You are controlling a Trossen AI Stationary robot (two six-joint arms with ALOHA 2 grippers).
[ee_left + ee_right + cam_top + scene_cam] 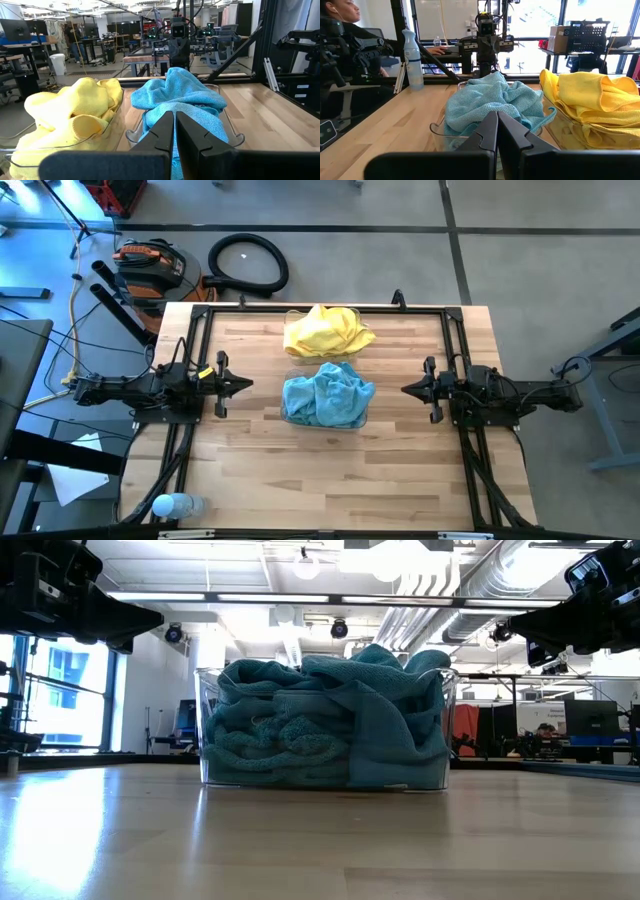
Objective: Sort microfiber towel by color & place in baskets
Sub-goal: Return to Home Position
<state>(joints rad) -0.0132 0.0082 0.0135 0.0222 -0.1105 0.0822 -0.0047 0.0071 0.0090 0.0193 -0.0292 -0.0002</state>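
Observation:
Several turquoise-blue towels [327, 393] are heaped in the nearer clear basket [364, 416] at the table's middle. Several yellow towels [326, 331] fill the farther clear basket [296, 314] behind it. The blue heap rises above the rim in the low view [330, 720]. My left gripper [247, 384] is shut and empty, left of the blue basket, above the table. My right gripper [406, 389] is shut and empty, right of it. Each wrist view shows both heaps, as in the left wrist view [180, 95] and the right wrist view [490, 100].
A plastic water bottle [176, 505] stands at the table's near left corner. A black frame [320, 310] runs around the table's far and side edges. A person sits beyond the table's near side in the right wrist view [345, 30]. Bare wood lies near the front.

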